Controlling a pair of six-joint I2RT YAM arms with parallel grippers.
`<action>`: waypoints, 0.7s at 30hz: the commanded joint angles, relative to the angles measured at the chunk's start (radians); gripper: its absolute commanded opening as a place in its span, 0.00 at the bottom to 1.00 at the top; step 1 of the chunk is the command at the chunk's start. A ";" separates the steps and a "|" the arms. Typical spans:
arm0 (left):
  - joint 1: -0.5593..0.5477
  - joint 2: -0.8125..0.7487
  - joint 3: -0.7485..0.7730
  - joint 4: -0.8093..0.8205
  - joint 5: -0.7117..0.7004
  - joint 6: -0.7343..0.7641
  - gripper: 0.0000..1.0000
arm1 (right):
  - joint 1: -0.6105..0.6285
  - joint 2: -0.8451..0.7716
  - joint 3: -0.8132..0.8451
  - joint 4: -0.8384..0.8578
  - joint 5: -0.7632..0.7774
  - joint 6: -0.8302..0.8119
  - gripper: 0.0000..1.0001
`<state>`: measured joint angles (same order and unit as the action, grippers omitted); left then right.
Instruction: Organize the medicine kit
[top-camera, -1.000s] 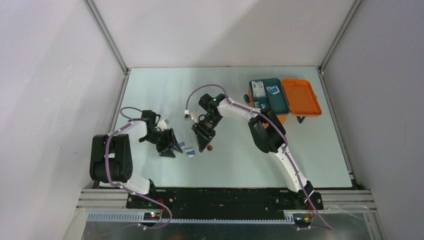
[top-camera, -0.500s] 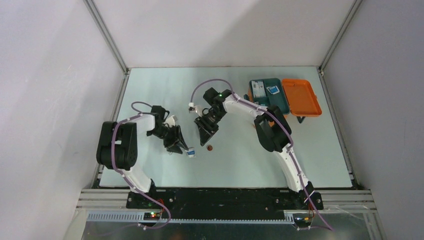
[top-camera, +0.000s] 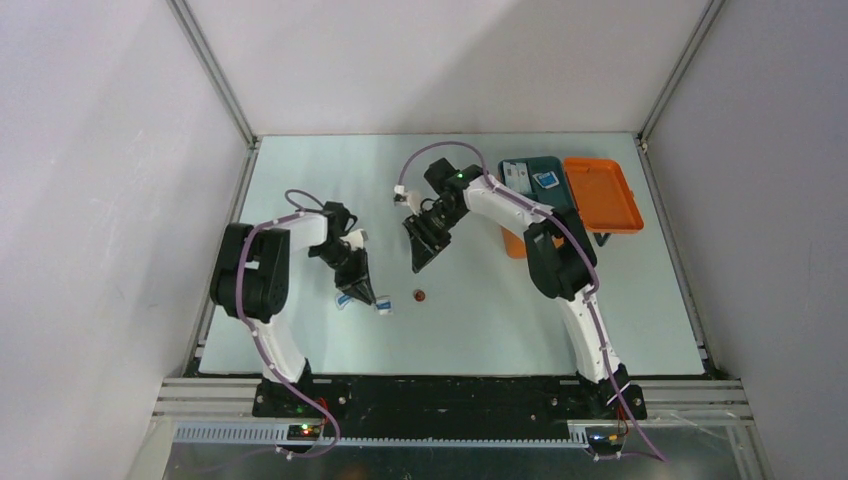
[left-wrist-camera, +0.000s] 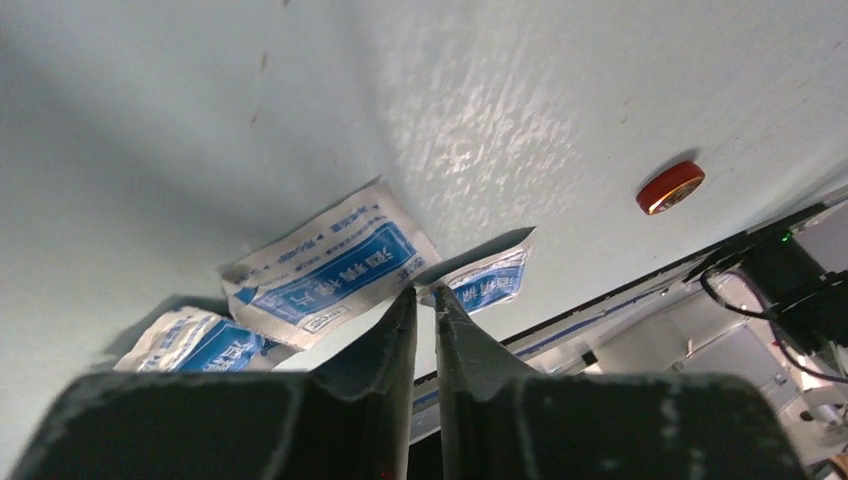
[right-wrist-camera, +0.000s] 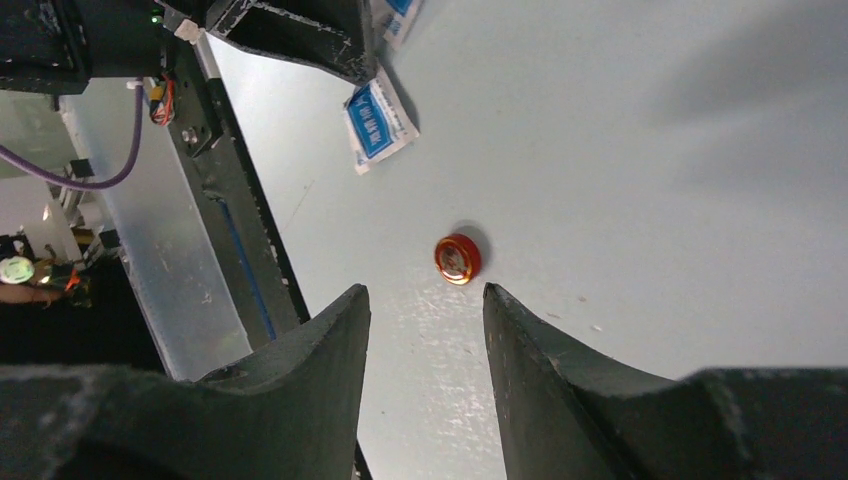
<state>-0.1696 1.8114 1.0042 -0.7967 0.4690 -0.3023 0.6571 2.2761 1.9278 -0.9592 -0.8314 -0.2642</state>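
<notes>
Left tool (left-wrist-camera: 424, 292) has closed on sachet (left-wrist-camera: 325, 270) edge.

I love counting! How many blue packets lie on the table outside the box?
3, all by the left gripper: the first packet at its tips, the second packet beside that, the third packet partly behind the gripper. More could be hidden.

Pale table (top-camera: 300, 180) carries the medicine kit (top-camera: 602, 195), blue-white sachets (top-camera: 383, 306) — and a red disc (top-camera: 419, 295).
</notes>
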 joint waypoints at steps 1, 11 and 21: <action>-0.021 0.079 0.064 0.009 -0.065 0.098 0.17 | -0.021 -0.099 0.023 -0.008 0.040 -0.037 0.50; -0.008 0.014 0.285 -0.013 0.296 0.333 0.00 | -0.141 -0.185 0.114 -0.081 0.094 -0.144 0.54; 0.003 -0.056 0.513 -0.011 0.471 0.561 0.00 | -0.230 -0.128 0.283 -0.081 -0.139 -0.126 0.68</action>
<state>-0.1726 1.8141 1.4296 -0.8204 0.8299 0.1081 0.4057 2.1353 2.1105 -1.0313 -0.8635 -0.3828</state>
